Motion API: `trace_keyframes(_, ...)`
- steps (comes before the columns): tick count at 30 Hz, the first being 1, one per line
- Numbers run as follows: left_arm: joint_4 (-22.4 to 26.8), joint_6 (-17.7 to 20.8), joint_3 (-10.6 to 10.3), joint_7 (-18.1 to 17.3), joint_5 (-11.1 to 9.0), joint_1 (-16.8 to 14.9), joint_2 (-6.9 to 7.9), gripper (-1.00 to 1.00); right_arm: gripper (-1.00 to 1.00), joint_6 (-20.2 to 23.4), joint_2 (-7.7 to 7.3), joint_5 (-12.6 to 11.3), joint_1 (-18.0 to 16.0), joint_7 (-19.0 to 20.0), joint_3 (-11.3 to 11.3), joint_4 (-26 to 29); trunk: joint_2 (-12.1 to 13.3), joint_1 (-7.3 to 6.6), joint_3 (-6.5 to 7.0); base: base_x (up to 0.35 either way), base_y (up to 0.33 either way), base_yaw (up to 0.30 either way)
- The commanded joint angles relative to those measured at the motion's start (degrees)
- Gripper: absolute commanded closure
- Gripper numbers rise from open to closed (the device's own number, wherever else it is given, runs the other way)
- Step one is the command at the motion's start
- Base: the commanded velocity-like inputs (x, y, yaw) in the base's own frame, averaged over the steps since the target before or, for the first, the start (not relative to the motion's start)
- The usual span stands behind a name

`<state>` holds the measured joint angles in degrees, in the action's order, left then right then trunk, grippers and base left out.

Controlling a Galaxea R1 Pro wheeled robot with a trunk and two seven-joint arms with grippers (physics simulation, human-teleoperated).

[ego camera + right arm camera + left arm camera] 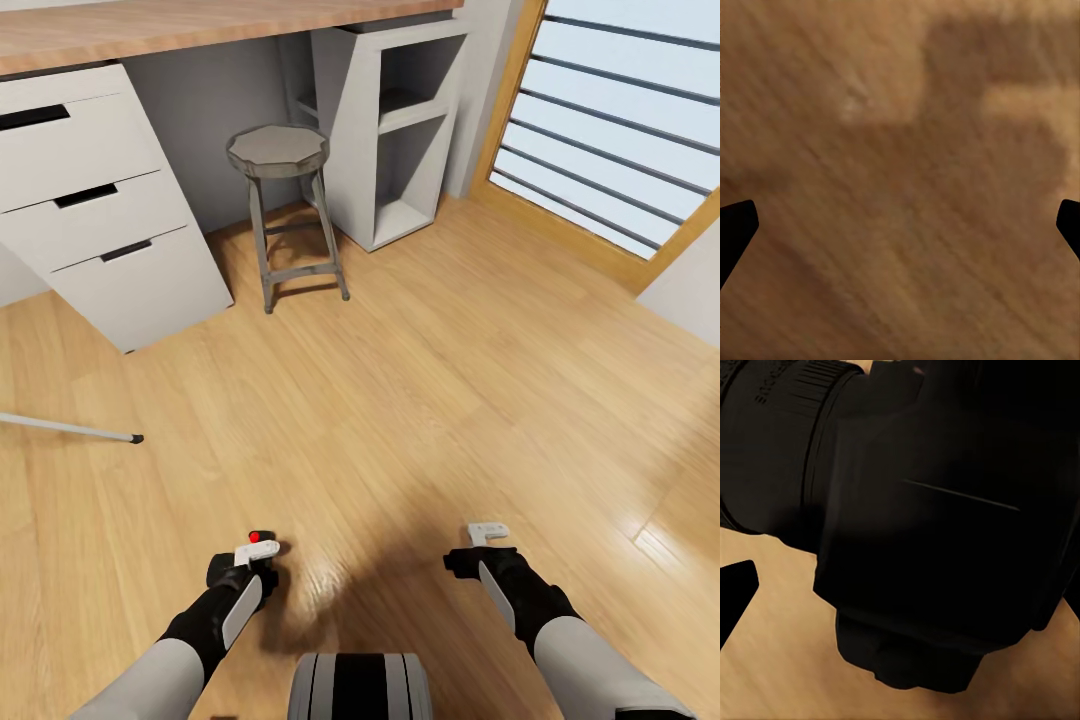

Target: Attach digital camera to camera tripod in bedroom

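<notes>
The left gripper (256, 560) clamps the small matte-black digital camera with its red button (262, 540) low over the light wood plank floor (430, 400). The right gripper (487, 540) hangs empty, fingers apart. Farther left, a silver-white tripod leg with a black foot (70, 429) rests on the floor.

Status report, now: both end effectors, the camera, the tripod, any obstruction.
Left end effector shut on digital camera. Right end effector open, nothing in it. One camera tripod leg at far left over the floor. Stool ahead by the desk, off that line.
</notes>
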<state>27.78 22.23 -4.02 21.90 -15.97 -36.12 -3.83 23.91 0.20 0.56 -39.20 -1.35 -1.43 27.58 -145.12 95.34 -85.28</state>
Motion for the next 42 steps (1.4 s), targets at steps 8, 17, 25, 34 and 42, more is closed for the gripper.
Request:
trace_keyframes(8, 0.1, 0.0, -0.5, 0.5, -0.5, 0.0, 0.06, -1.0, -1.0, 0.3, 0.01, 0.1, 0.0, -0.1, -0.2, 0.1, 0.0, -0.01, -0.04, 0.0, 0.0, 0.0)
trace_keyframes(17, -0.4, 0.0, -0.5, 0.4, -0.4, 0.0, 0.06, -1.0, -1.0, 0.3, 0.04, 0.1, 0.0, -0.1, -0.2, 0.1, 0.0, -0.01, -0.04, 0.0, 0.0, 0.0)
trace_keyframes(25, -0.7, -0.1, -0.5, -0.1, -0.3, 0.0, 0.06, 1.0, -1.0, 0.3, 0.05, 0.1, 0.0, -0.1, -0.2, 0.1, 0.0, -0.01, -0.04, 0.0, 0.0, 0.0)
trace_keyframes(34, -0.6, -0.2, -0.5, -0.1, -0.4, 0.0, 0.02, 1.0, -1.0, 0.3, 0.03, 0.1, 0.0, -0.1, -0.2, 0.1, 0.0, -0.01, -0.04, 0.0, 0.0, 0.0)
trace_keyframes(42, 0.5, -1.0, -0.5, 0.0, -0.4, 0.0, -0.06, 1.0, -1.0, 0.3, -0.03, 0.1, 0.0, -0.1, -0.2, 0.1, 0.0, -0.01, -0.04, 0.0, 0.0, 0.0)
